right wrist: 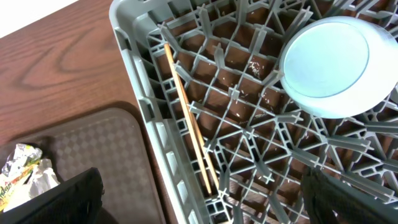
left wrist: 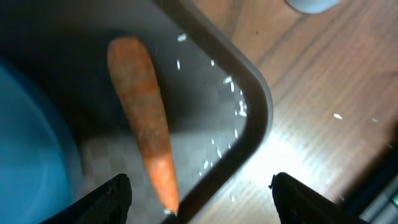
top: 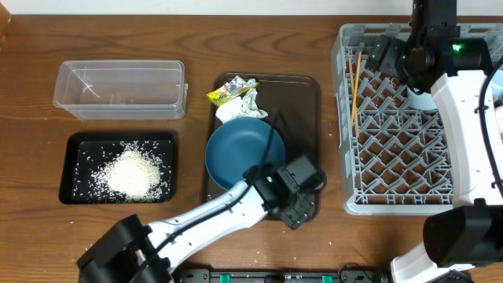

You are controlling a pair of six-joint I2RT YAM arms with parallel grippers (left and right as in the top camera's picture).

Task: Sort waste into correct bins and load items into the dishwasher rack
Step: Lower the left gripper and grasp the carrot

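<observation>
Left gripper (left wrist: 200, 188) is held spread over the carrot (left wrist: 140, 112); right gripper (right wrist: 202, 194) is held spread above the dishwasher rack (right wrist: 138, 81).

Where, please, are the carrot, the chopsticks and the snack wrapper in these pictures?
carrot (left wrist: 140, 121), left wrist view, mid-length.
chopsticks (right wrist: 189, 118), right wrist view, mid-shaft.
snack wrapper (top: 225, 93), overhead view, yellow face.

Overhead top-down; close wrist views, both catching brown tray (top: 302, 110)

Carrot (left wrist: 143, 124) on tray (left wrist: 252, 118) beside plate (left wrist: 25, 155) (chopsticks (right wrist: 186, 118) in rack (right wrist: 127, 43))
</observation>
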